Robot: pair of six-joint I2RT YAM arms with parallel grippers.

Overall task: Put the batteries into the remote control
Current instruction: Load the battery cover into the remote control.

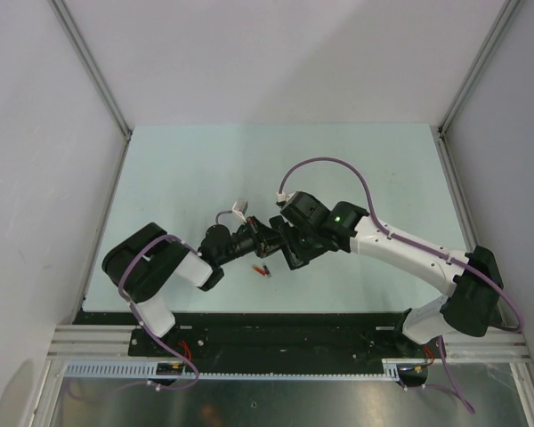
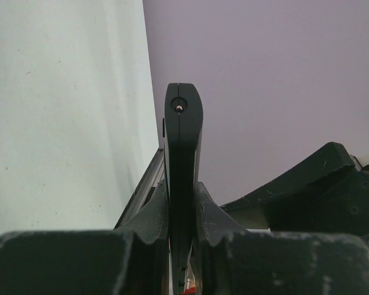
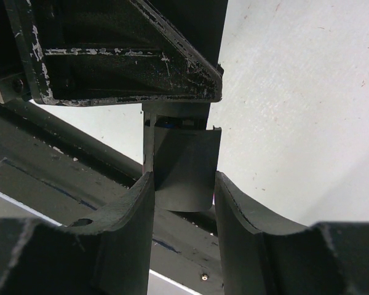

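My left gripper (image 1: 260, 237) is shut on the black remote control (image 2: 183, 141), which shows edge-on in the left wrist view and sticks out past the fingertips (image 2: 154, 212). My right gripper (image 1: 289, 252) meets it from the right. In the right wrist view its fingers (image 3: 138, 203) press on both sides of a black flat piece with a rounded end (image 3: 181, 169), just below the left gripper (image 3: 123, 55). A thin blue line shows at that piece's upper seam. Two batteries (image 1: 262, 269), one red-orange and one blue, lie on the table just below the grippers.
The pale table (image 1: 187, 178) is walled by white panels on the left, back and right. A black rail (image 1: 276, 325) runs along the near edge. My right gripper also shows in the left wrist view (image 2: 320, 184).
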